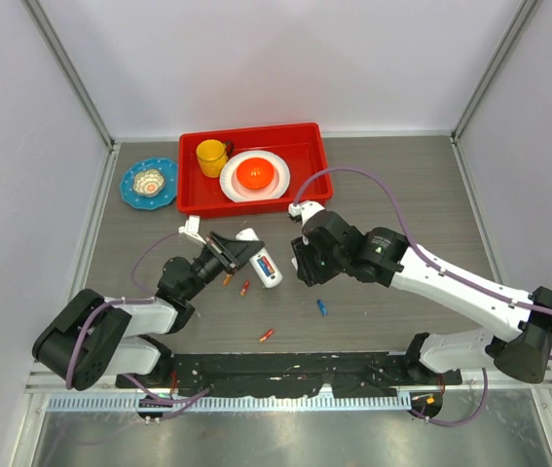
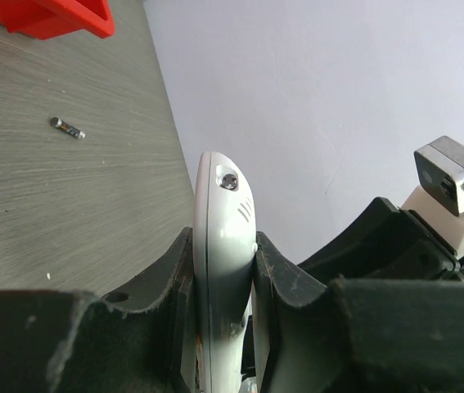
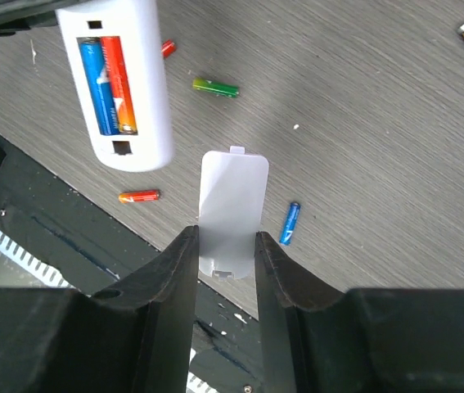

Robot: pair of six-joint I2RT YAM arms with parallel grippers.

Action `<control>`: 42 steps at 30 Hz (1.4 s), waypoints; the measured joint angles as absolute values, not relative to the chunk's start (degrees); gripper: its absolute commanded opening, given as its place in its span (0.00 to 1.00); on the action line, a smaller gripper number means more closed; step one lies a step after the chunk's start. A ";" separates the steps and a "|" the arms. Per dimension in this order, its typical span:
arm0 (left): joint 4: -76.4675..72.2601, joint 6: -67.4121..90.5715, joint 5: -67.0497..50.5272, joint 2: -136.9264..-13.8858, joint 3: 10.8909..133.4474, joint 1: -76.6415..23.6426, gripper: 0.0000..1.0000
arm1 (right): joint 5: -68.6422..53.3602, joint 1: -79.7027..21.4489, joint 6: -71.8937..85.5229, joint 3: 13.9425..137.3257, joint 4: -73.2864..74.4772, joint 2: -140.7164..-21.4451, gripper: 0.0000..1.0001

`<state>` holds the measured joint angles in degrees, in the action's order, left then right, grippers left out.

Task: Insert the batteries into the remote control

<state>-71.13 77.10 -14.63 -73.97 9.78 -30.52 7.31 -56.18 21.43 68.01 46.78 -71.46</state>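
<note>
My left gripper (image 1: 239, 249) is shut on the white remote control (image 1: 261, 261), which it holds above the table with the open back up. In the left wrist view the remote (image 2: 222, 237) stands edge-on between the pads. The right wrist view shows its open compartment (image 3: 110, 82) holding a blue and an orange battery. My right gripper (image 3: 226, 237) is shut on the white back cover (image 3: 232, 205), just right of the remote. Loose batteries lie on the table: green (image 3: 215, 87), orange (image 3: 139, 196), blue (image 3: 289, 223), and a red one (image 3: 168, 47) partly hidden.
A red tray (image 1: 198, 195) at the back holds a yellow cup (image 1: 211, 156) and a white plate (image 1: 254, 175) with an orange bowl. A blue plate (image 1: 149, 182) sits left of it. A small black battery also lies on the table.
</note>
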 measured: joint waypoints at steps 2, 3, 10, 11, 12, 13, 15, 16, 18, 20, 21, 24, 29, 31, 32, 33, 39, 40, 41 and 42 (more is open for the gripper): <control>-71.48 77.36 -13.89 -74.65 9.89 -30.87 0.00 | 6.39 -56.42 21.52 68.86 46.87 -72.73 0.18; -71.64 77.52 -13.52 -74.94 9.89 -31.03 0.01 | 6.00 -56.55 21.56 69.34 46.85 -73.45 0.18; -72.93 77.82 -12.80 -78.08 10.07 -31.81 0.00 | 3.25 -56.88 22.26 72.44 45.89 -78.19 0.18; -73.14 78.02 -12.80 -78.89 10.11 -31.88 0.00 | 2.90 -56.90 22.44 72.75 45.69 -78.85 0.18; -73.19 78.17 -12.82 -79.72 10.13 -31.88 0.00 | 2.57 -56.95 22.50 72.95 45.41 -79.37 0.18; -73.25 78.50 -12.82 -80.62 10.15 -31.88 0.01 | 2.28 -56.95 22.61 73.17 45.30 -79.90 0.18; -73.41 79.11 -12.84 -82.26 10.20 -31.88 0.00 | 1.91 -56.95 22.65 73.73 45.32 -80.79 0.18; -73.38 79.35 -12.84 -83.20 10.22 -31.92 0.00 | 1.72 -56.95 22.65 74.24 45.36 -81.43 0.18; -73.34 79.55 -12.84 -84.16 10.28 -32.18 0.00 | 0.95 -56.95 22.63 75.20 45.52 -82.43 0.18; -73.36 79.55 -12.86 -84.27 10.31 -32.58 0.00 | 0.03 -56.95 22.59 76.36 45.56 -83.57 0.17; -73.47 79.55 -12.93 -84.27 10.39 -32.80 0.00 | -0.43 -56.95 22.59 76.82 45.54 -84.12 0.17; -73.47 79.53 -13.06 -84.27 10.72 -33.12 0.00 | -1.54 -56.95 22.41 77.58 45.56 -85.34 0.18; -73.49 79.50 -13.06 -84.27 11.03 -33.56 0.00 | -2.70 -56.95 22.24 77.60 46.11 -86.59 0.17; -73.49 79.48 -13.06 -84.25 11.03 -33.80 0.01 | -2.94 -56.95 22.22 77.60 46.41 -86.91 0.17; -73.49 79.48 -13.06 -84.25 11.03 -33.82 0.00 | -3.03 -56.95 22.22 77.60 46.54 -87.05 0.17; -73.49 79.46 -13.06 -84.25 11.03 -33.91 0.00 | -3.16 -56.95 22.22 77.60 46.63 -87.11 0.17; -73.49 79.02 -13.06 -84.25 11.03 -34.37 0.00 | -3.29 -56.95 22.20 77.71 47.27 -87.24 0.17; -73.49 78.98 -13.06 -84.25 11.03 -34.50 0.00 | -3.31 -56.95 22.17 77.89 47.44 -87.39 0.18; -73.49 78.94 -13.08 -84.25 11.03 -34.61 0.00 | -3.33 -56.95 22.17 78.04 47.53 -87.55 0.17; -73.49 78.83 -13.06 -84.25 11.03 -34.74 0.00 | -3.33 -56.95 22.17 78.26 47.68 -87.79 0.18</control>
<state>-73.49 78.83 -13.06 -84.25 11.03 -34.74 -3.33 -56.95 22.17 78.26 47.68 -87.79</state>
